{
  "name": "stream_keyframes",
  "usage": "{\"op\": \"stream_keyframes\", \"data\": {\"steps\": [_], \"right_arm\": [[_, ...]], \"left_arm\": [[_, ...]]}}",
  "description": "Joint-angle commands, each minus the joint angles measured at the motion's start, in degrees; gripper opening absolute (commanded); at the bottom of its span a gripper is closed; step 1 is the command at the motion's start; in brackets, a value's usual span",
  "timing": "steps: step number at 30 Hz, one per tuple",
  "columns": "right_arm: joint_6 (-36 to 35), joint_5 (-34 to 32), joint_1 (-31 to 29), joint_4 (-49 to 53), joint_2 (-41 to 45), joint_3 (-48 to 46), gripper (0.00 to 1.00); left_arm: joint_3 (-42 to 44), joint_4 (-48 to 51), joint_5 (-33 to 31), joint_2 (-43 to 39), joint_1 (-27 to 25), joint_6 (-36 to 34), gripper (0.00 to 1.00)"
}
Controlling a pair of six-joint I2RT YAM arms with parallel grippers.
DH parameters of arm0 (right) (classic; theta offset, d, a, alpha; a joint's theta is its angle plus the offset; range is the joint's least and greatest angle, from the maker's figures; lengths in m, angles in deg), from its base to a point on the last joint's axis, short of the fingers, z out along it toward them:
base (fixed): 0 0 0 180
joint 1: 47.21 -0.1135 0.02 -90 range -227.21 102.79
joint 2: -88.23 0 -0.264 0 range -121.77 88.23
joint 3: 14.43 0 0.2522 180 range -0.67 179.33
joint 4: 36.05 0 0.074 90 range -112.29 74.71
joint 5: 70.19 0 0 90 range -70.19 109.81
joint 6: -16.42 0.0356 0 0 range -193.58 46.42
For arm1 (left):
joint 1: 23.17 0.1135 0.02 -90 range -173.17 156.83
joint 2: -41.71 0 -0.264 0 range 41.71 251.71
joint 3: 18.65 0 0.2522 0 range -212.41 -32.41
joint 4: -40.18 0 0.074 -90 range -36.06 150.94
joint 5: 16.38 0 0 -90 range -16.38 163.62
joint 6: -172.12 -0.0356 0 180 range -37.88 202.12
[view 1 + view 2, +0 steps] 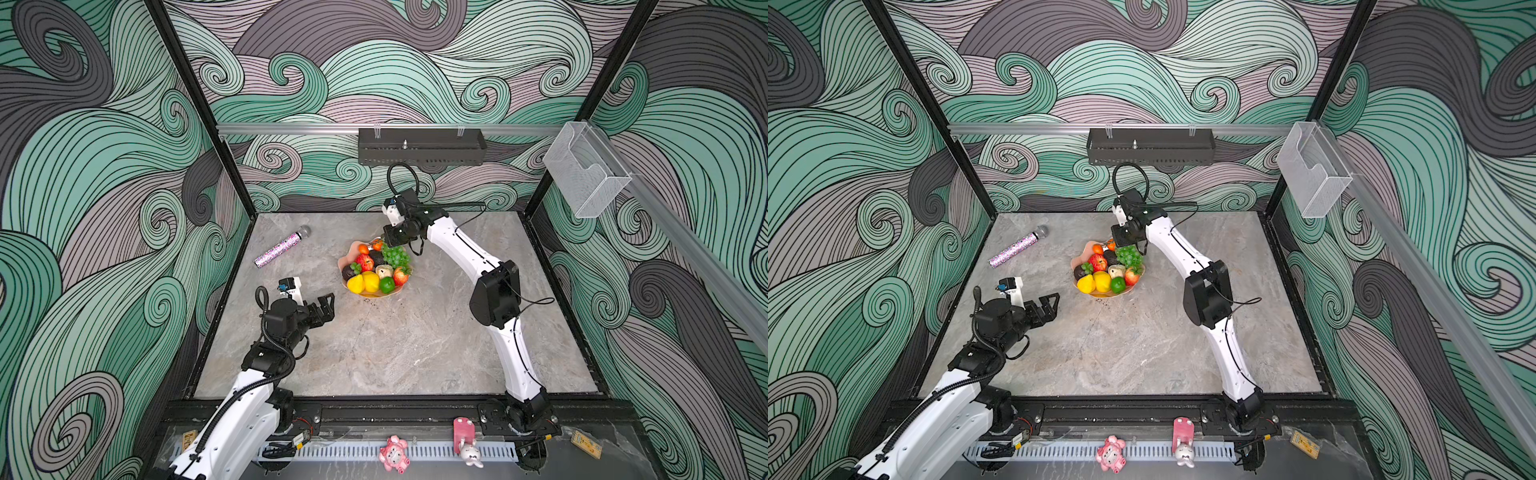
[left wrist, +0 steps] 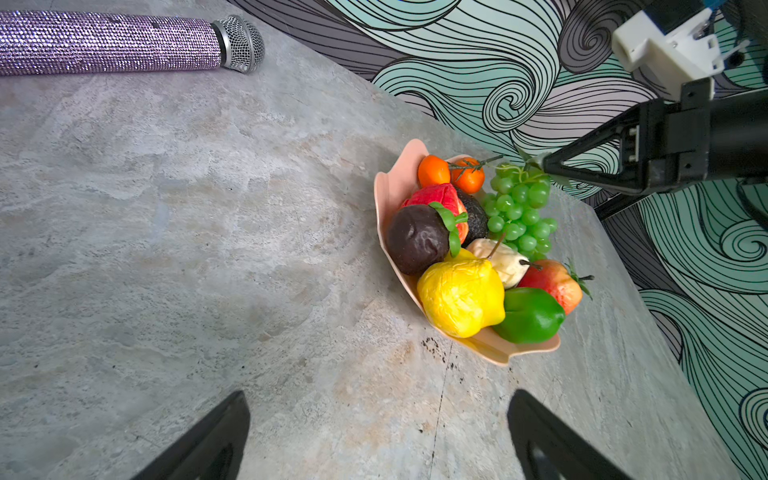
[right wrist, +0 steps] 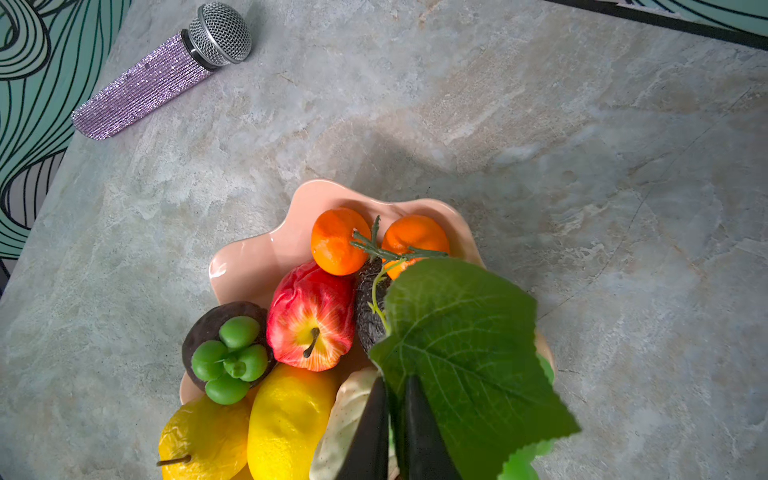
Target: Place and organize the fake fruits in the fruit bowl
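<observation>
Near the middle of the grey stone-look table [image 1: 395,353], a bit toward its back edge, sits the shallow pink bowl with the wavy rim [image 3: 241,266]. All the small plastic fruits [image 3: 311,320] are piled inside, so the job looks nearly done. The right gripper [image 2: 545,163] reaches over the bowl's back side on a long, bent arm. Its fingers pinch the leafy stem of the bunch of green plastic grapes [image 1: 395,255], likely to lay it down gently. The left gripper [image 1: 326,306] hovers near the table's left edge, fingers spread wide, empty, out of the way.
</observation>
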Motion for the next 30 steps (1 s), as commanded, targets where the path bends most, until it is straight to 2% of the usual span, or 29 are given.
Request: {"op": "stream_keyframes", "data": {"steps": [1,12,18,21,25,28,30], "right_arm": [[0.34,-0.53,-0.28,0.4,-0.37,1.28,0.17],[-1.94,-2.81,-2.06,1.76,2.18,1.28,0.31],[-2.35,-3.13,-2.31,2.73,10.84,-4.06,0.35],[-3.3,-4.09,-2.84,0.83,20.68,-13.03,0.39],[-3.61,-7.12,-2.46,-6.59,36.15,-30.2,0.46],[-3.63,-8.47,-1.8,-11.13,46.35,-41.94,0.48],[-2.9,-10.39,-1.36,-15.68,53.31,-50.45,0.54]], "left_arm": [[-0.08,-1.16,0.79,0.03,0.52,0.5,0.99],[-0.1,-1.2,1.06,0.25,0.69,0.48,0.99],[-0.45,-1.17,1.56,0.78,0.93,0.39,0.99],[-0.81,-0.95,1.8,1.28,1.02,0.32,0.99],[-1.36,-0.16,1.36,1.29,1.11,0.42,0.99],[-3.88,4.55,-2.99,1.91,1.07,2.09,0.99],[-6.39,9.36,-5.57,1.81,1.02,3.17,0.99]]}}
